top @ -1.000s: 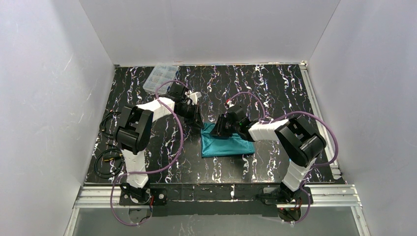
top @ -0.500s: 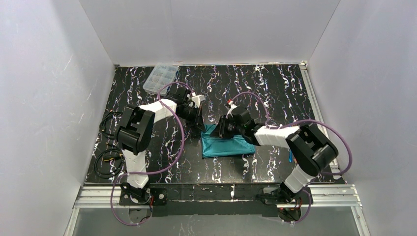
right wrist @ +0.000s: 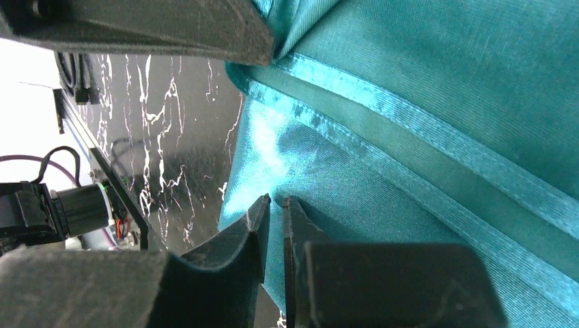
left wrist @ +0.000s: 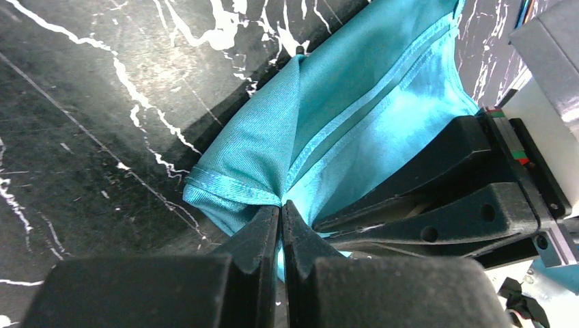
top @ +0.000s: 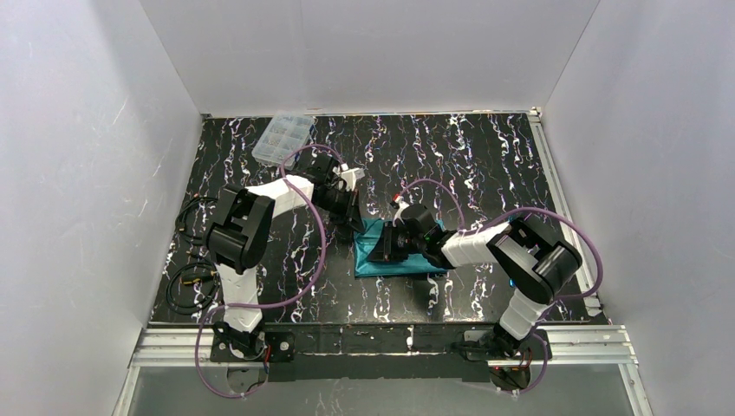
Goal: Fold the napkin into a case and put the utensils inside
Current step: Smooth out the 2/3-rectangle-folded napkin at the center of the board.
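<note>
Teal napkin (top: 390,269) lies on the black marbled table (top: 485,156), already folded into a flat rectangle with a stitched hem running across it like a flap edge. The folding looks largely done (though whether it counts as a finished case I cannot judge). The left hand (left wrist: 280,208) is closed tight, pinching the cloth's far left corner. The right hand (right wrist: 274,203) sits low on the napkin with its fingers nearly together at a folded edge; whether a layer is caught between them I cannot tell. By my reading, opening the pocket is the step in hand. Slim blue utensils lie on the table to the right of the napkin, partly hidden by the right arm, so loading them is not yet done. A clear compartment box (top: 282,137) stands at the table's far left. No brand, label or writing is readable.
</note>
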`<control>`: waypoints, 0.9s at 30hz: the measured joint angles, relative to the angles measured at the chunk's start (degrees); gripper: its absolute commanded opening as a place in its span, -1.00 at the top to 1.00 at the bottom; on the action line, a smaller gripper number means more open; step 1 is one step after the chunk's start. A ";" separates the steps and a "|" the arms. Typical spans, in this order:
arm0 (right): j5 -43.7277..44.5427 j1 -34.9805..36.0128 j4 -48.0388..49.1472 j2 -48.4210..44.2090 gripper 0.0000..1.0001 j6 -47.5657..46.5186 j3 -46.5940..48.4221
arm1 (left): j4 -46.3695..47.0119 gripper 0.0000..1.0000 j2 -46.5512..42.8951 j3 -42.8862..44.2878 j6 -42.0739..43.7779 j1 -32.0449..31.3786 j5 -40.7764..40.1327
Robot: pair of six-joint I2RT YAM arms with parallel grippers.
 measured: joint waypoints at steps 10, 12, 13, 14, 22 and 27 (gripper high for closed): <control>1.31 0.22 4.50 0.70 0.59 1.44 -1.64 | 1.09 1.00 -2.86 -1.22 -1.62 -1.46 1.88; 1.46 0.22 4.72 0.70 0.59 1.49 -1.77 | 0.94 1.00 -3.06 -1.84 -1.20 -1.49 1.81; 1.51 0.22 4.76 0.70 0.59 1.51 -1.79 | 0.85 1.00 -3.06 -2.27 -0.81 -1.49 1.62; 1.51 0.22 4.79 0.70 0.59 1.53 -1.79 | 0.74 1.00 -3.06 -2.67 -0.48 -1.49 1.40; 1.46 0.22 4.15 0.57 0.50 1.55 -1.49 | -0.02 0.97 -3.04 -3.76 1.88 -1.49 -1.40; 1.68 -0.44 -1.20 -2.03 0.46 0.72 -0.57 | 0.00 0.93 -3.02 -3.76 2.67 -1.66 -2.01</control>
